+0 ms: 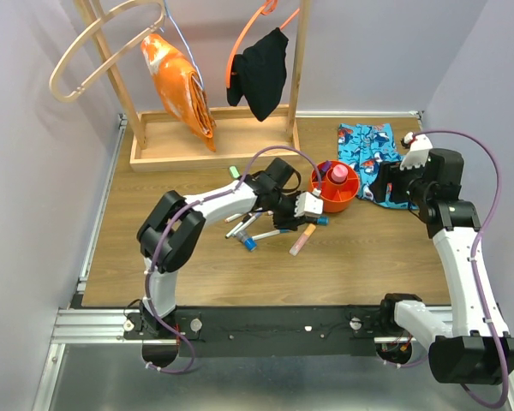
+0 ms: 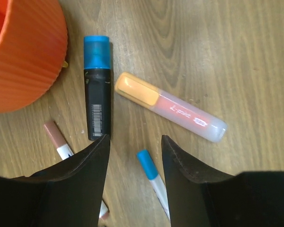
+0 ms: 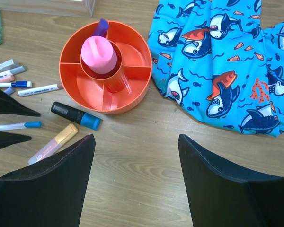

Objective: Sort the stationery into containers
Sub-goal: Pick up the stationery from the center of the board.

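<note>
Left hand (image 2: 135, 140): lower centre of its wrist view, fingers apart, gripping nothing, over a thin blue-capped pen (image 2: 150, 171) lying on the counter (image 2: 236, 52).

Loose stock above it: black marker (image 2: 97, 90), orange-capped highlighter (image 2: 173, 108).

Orange tub (image 2: 23, 56): upper left, pink tube (image 3: 99, 54) upright in its centre well.

Right hand (image 3: 136, 139): wide open, empty, apart from the pens.

We judge the step to be picking up a pen. The next move calls for lowering, closing squarely across the barrel, then carrying it to a tub compartment.
</note>
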Available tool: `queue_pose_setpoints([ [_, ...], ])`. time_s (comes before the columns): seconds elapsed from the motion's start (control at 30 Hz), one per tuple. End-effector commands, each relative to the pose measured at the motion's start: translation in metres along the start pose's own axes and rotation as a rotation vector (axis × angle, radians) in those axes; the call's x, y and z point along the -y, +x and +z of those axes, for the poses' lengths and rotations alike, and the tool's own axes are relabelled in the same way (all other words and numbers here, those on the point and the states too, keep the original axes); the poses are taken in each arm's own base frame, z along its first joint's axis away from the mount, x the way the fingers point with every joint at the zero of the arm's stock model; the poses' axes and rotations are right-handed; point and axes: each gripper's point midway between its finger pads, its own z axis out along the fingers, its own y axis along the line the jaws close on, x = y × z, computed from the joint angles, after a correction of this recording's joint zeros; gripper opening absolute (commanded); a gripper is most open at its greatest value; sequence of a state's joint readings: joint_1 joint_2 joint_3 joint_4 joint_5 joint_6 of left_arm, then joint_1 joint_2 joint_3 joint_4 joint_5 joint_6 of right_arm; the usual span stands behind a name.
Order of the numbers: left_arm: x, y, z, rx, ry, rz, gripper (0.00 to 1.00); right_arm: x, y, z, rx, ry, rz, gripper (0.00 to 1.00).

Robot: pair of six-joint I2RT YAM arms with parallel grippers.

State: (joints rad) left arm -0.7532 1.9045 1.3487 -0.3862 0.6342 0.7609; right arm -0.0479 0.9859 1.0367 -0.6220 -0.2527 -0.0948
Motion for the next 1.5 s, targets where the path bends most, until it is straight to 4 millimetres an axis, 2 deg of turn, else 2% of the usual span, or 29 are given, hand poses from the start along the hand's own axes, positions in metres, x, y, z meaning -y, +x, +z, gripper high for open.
queue_pose_setpoints([
  [0.0, -0.021, 0.001, 0.017, -0.077, -0.038, 0.004, 0.54, -0.003, 0.003, 0.001, 0.016, -0.017, 0.023, 0.79],
  [0.07, -0.016, 0.002, 0.024, -0.114, -0.023, -0.057, 0.52, -0.004, 0.004, 0.001, 0.016, -0.019, 0.030, 0.79],
  [0.1, -0.022, -0.005, 0.024, -0.113, -0.039, -0.081, 0.52, -0.004, 0.005, 0.001, 0.016, -0.019, 0.034, 0.79],
  [0.27, -0.015, -0.003, 0.032, -0.108, -0.058, -0.310, 0.50, -0.004, 0.008, 0.001, 0.016, -0.013, 0.053, 0.79],
  [0.47, 0.004, 0.011, 0.033, -0.147, -0.089, -0.464, 0.48, -0.005, 0.011, 0.002, 0.023, -0.012, 0.057, 0.79],
  [0.57, 0.005, 0.012, 0.037, -0.150, -0.093, -0.495, 0.48, -0.005, 0.013, 0.003, 0.027, -0.014, 0.063, 0.79],
  [0.73, 0.004, 0.002, 0.045, -0.132, -0.085, -0.549, 0.47, -0.006, 0.018, 0.003, 0.022, -0.016, 0.068, 0.79],
  [0.97, 0.009, -0.001, 0.045, -0.125, -0.085, -0.591, 0.47, -0.007, 0.020, 0.000, 0.024, -0.011, 0.079, 0.79],
  [1.23, 0.024, 0.012, 0.061, -0.184, -0.084, -0.618, 0.43, -0.006, 0.020, 0.000, 0.028, -0.006, 0.077, 0.79],
  [1.37, 0.027, 0.017, 0.069, -0.212, -0.106, -0.626, 0.35, -0.006, 0.020, -0.001, 0.023, -0.006, 0.072, 0.79],
  [1.47, 0.027, 0.029, 0.074, -0.258, -0.156, -0.648, 0.30, -0.005, 0.022, -0.003, 0.018, -0.002, 0.067, 0.79],
])
